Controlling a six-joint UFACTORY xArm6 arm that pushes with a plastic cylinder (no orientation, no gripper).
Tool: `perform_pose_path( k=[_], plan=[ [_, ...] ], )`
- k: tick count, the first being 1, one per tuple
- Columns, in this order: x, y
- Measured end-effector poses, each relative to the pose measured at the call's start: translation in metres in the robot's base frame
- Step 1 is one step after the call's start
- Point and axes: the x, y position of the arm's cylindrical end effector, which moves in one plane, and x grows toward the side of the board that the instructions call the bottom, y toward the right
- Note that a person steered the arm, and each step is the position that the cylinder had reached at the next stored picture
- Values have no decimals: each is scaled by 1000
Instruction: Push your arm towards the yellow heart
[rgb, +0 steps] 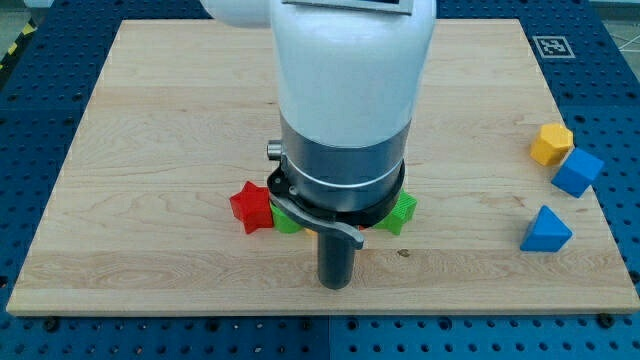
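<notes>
Nearest the view's bottom stands my tip, a bare rod with no jaws to open or close, touching no block. The only yellow block in full sight, its heart shape uncertain from here, sits well apart by the view's right edge, just beside a blue block. I judge a careless run could clip that blue block or the blue triangular block lower down, or drag along the green block behind the rod.

My arm hides part of two green blocks, shapes unreadable; no yellow heart shows; the arm's top is cropped.
</notes>
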Motion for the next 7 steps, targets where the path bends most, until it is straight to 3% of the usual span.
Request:
perform_pose_path(
  k=[3, 7],
  plan=[
    [-10, 23],
    [-28, 13]
  ],
)
